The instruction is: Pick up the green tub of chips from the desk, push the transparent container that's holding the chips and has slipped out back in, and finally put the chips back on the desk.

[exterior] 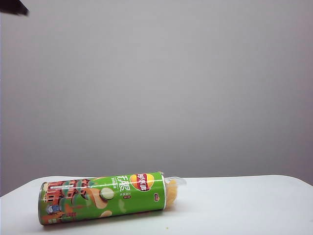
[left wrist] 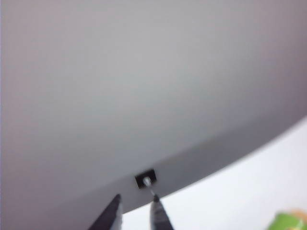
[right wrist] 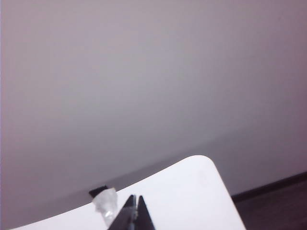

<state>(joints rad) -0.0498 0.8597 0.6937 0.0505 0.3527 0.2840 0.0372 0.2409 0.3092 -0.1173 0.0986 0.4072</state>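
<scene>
The green tub of chips [exterior: 102,197] lies on its side on the white desk [exterior: 244,205], its metal-rimmed end to the left. From its right-hand mouth the transparent container [exterior: 175,185] sticks out a little, with pale yellow chips [exterior: 171,192] inside. Only the tip of my left gripper shows in the exterior view. In the left wrist view my left gripper [left wrist: 135,208] is open by a narrow gap with nothing between its fingers, and a corner of the tub [left wrist: 290,221] shows off to one side. My right gripper [right wrist: 135,207] is shut and empty above the desk [right wrist: 192,191].
A small black fitting [left wrist: 145,179] sits at the desk's far edge, and beside it [right wrist: 98,192] is a whitish translucent lump [right wrist: 106,203]. A plain grey wall stands behind. The desk's rounded corner [right wrist: 204,160] drops to a dark floor [right wrist: 273,201]. The dark tip of my left gripper pokes in at the exterior view's upper left.
</scene>
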